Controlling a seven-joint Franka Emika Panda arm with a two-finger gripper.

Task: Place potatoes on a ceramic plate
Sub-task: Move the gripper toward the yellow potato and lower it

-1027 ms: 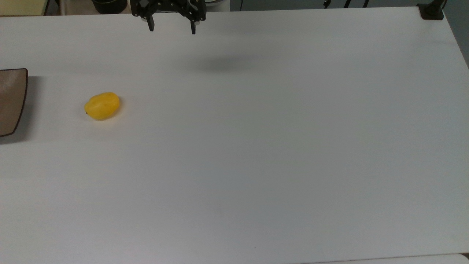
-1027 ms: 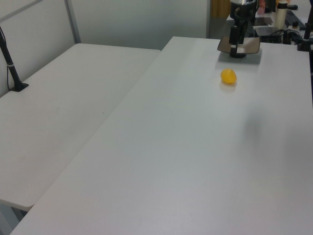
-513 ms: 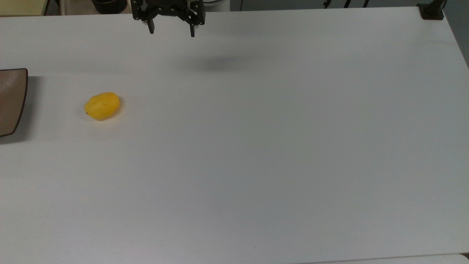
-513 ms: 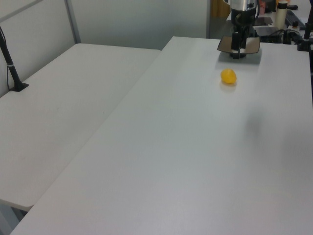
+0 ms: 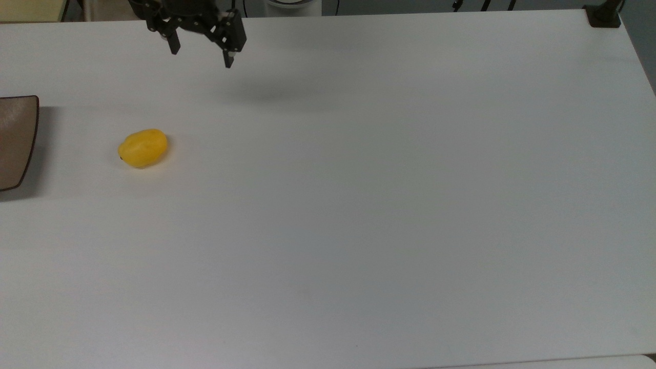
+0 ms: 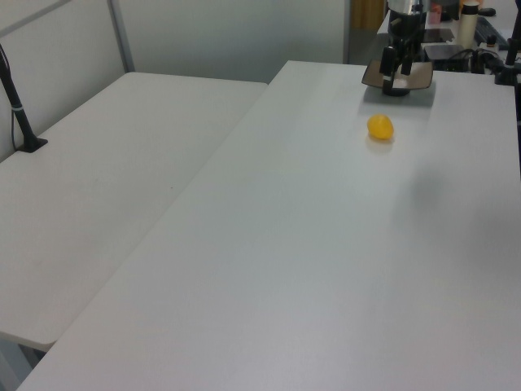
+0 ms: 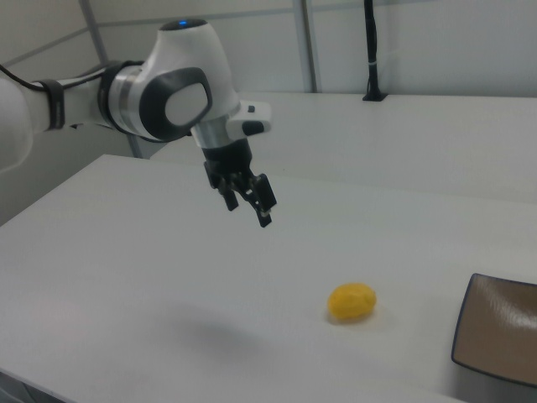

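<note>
The potato is a smooth yellow lump lying on the white table, toward the top view's left. It also shows as the potato and the potato. The brown ceramic plate sits at the top view's left edge, partly cut off; the same plate lies to the right of the potato in the right view. My gripper hangs open above the table's far edge, up and to the right of the potato, holding nothing. In the left view the gripper stands in front of the plate. The right view has the gripper well above the table.
A black clamp post stands at the top view's top right corner. A second white table adjoins on the left view's left, with a black post on it. Bottles and cables crowd behind the plate in the left view.
The gripper has moved to the top view's left along the far edge, closer to the potato's side, and turned a little. Potato and plate have not moved.
</note>
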